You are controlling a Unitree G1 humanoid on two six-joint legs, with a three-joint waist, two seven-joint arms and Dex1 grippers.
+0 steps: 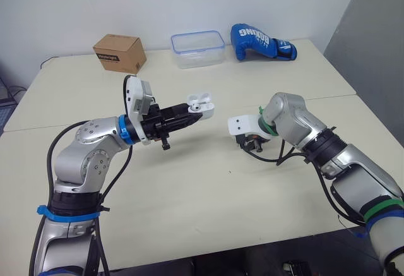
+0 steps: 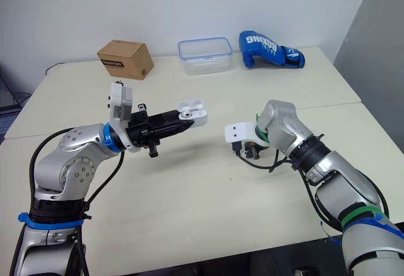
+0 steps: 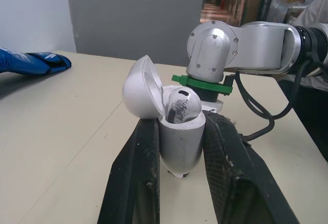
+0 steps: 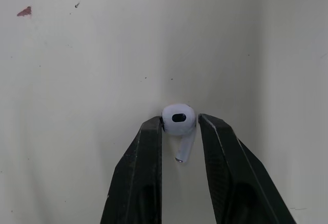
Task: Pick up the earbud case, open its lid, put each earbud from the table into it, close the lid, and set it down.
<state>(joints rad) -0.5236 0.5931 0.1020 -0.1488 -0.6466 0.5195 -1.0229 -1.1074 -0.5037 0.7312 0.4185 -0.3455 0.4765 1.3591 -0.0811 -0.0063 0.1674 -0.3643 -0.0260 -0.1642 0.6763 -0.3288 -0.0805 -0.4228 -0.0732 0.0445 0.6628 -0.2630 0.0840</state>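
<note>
My left gripper (image 1: 191,115) is shut on the white earbud case (image 1: 200,105), held above the table's middle with its lid (image 3: 141,87) swung open. One earbud (image 3: 181,105) sits inside the case. My right gripper (image 4: 179,124) points down at the table to the right of the case. Its black fingers (image 4: 149,147) flank a second white earbud (image 4: 179,120), whose stem hangs between them. The pads touch the earbud's head.
Along the table's far edge stand a brown cardboard box (image 1: 119,52), a clear plastic container (image 1: 198,48) with a blue rim, and a blue boxing glove (image 1: 260,42). A seam between two tabletops (image 1: 328,97) runs across the right side.
</note>
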